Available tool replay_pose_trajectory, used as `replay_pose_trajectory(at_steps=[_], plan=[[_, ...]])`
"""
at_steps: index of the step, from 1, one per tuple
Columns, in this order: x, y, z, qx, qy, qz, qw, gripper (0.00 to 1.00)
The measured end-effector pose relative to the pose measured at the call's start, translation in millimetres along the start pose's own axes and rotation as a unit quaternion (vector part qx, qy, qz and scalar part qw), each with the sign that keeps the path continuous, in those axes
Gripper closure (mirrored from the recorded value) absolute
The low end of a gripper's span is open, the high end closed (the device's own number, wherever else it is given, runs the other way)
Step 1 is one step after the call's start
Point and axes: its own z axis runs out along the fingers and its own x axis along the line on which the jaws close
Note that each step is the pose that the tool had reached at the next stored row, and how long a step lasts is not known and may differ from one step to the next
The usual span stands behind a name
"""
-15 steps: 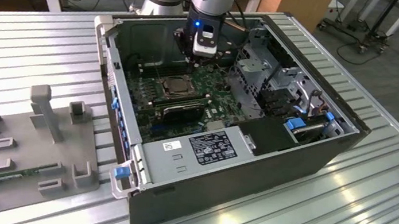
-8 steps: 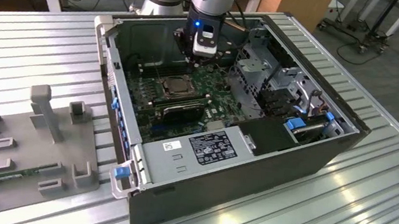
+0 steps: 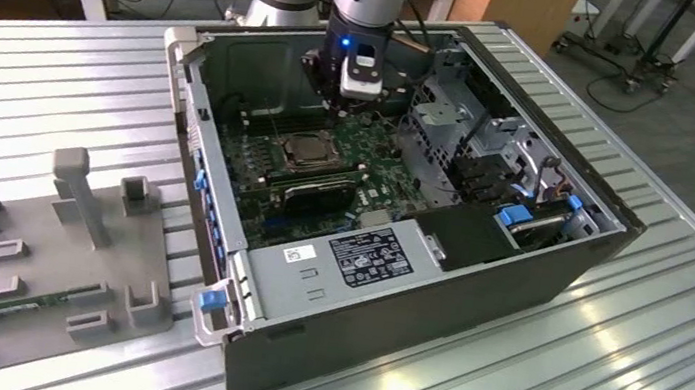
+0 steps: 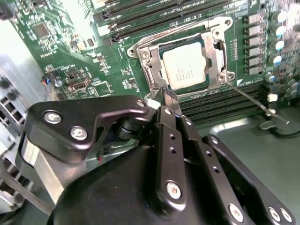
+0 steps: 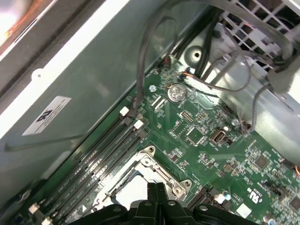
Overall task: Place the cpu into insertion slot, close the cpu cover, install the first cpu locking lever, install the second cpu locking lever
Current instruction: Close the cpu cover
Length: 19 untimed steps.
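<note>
two steps look done: the cpu point(image 4: 187, 65) lies under the lowered cpu cover point(image 4: 217, 54), just beyond the clenched, empty gripper point(image 4: 168, 94). one locking lever point(image 4: 255, 103) juts loose, seemingly unlatched.

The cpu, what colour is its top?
The cpu is pale silver-grey on top; the second wrist view shows it best.
</note>
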Motion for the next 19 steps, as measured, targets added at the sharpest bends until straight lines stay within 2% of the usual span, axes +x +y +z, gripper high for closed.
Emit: replay_pose_trajectory(at_steps=[4, 7, 10, 12, 16, 19], plan=[[0.0, 0.0, 0.1, 0.0019, 0.0016, -0.036, 0.99936, 0.89], [0.0, 0.0, 0.1, 0.0033, 0.0028, -0.063, 0.99799, 0.89], [0.0, 0.0, 0.3, 0.0047, 0.0040, -0.090, 0.99592, 0.89], [0.0, 0.0, 0.3, 0.0056, 0.0048, -0.108, 0.99411, 0.89], [0.0, 0.0, 0.4, 0.0074, 0.0063, -0.142, 0.98985, 0.89], [0.0, 0.0, 0.4, 0.0075, 0.0064, -0.143, 0.98962, 0.89]])
